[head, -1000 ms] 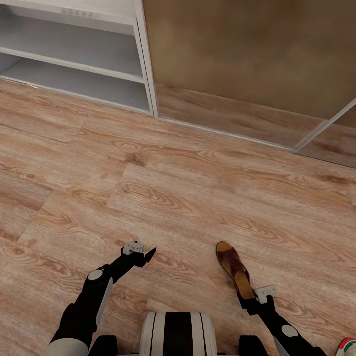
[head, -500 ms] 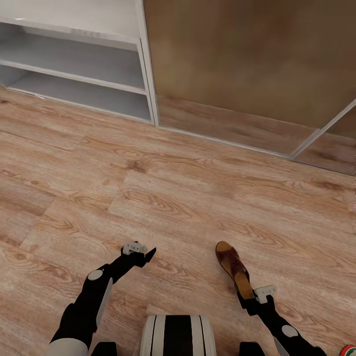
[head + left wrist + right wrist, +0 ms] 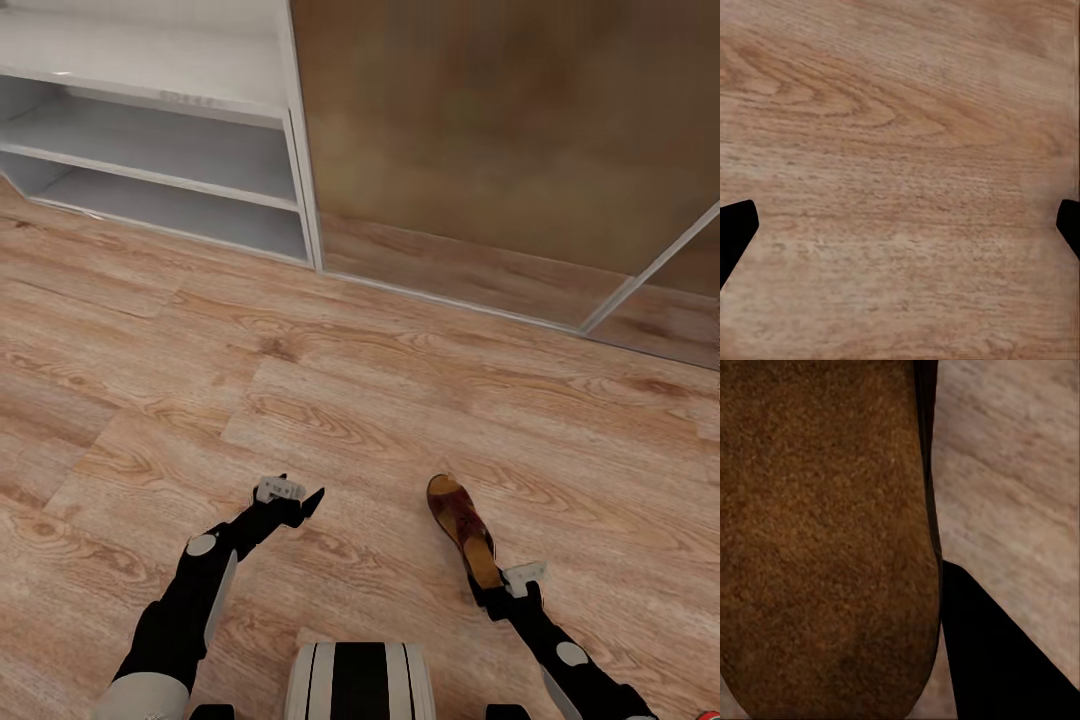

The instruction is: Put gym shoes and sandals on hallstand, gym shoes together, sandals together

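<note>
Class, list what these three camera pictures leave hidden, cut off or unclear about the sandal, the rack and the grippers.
1. Sandal: heel end hidden by the right gripper in the head view; too close in the right wrist view.
2. Hallstand: cut off by the head view's top and left edges.
3. Left gripper: its fingers cut off by the left wrist view's edges.

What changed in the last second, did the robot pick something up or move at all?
Nothing was picked up or let go. The whole view shifted, so the camera moved: more of the shoe rack now shows. The right end effector stays shut on the brown sandal, carried heel-first. The left end effector remains open and empty above the wood floor. Both arms moved a little forward and inward.
</note>
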You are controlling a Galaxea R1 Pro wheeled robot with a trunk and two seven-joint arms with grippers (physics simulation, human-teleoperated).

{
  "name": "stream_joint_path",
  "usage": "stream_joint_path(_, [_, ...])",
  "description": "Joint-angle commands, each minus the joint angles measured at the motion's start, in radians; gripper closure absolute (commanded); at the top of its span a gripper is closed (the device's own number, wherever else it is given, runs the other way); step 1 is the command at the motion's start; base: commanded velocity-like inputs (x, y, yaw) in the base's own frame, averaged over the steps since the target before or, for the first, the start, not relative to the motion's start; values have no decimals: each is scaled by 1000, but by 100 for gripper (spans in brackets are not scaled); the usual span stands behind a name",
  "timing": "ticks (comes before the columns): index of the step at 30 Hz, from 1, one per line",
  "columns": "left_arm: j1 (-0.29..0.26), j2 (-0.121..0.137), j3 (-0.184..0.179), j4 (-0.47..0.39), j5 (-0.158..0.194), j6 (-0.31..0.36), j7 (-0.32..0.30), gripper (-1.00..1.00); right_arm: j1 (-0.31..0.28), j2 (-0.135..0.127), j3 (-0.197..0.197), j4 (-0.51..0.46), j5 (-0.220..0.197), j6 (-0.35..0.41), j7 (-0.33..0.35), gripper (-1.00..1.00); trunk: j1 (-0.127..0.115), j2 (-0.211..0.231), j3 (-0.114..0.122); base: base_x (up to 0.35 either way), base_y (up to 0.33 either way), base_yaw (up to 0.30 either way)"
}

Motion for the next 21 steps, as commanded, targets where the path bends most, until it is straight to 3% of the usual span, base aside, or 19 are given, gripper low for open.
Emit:
stream_joint_path(1, [-6, -2, -1, -7, -4, 1, -8, -100, -6, 1, 3, 1, -11, -2, 5, 100, 0, 0, -1, 0, 0, 0])
stream_joint_path(4, [-23, 2, -5, -24, -6, -11, -8, -100, -18, 5, 3, 4, -11, -2, 5, 100, 0, 0, -1, 0, 0, 0])
stream_joint_path(12, [22, 41, 12, -60, -23, 20, -8, -100, -11, 29, 3, 49, -14, -6, 5, 100, 0, 0, -1, 0, 0, 0])
stream_joint_path(21, [73, 58, 22, -58, -26, 13, 17, -100, -9, 5, 3, 69, -13, -8, 5, 100, 0, 0, -1, 0, 0, 0])
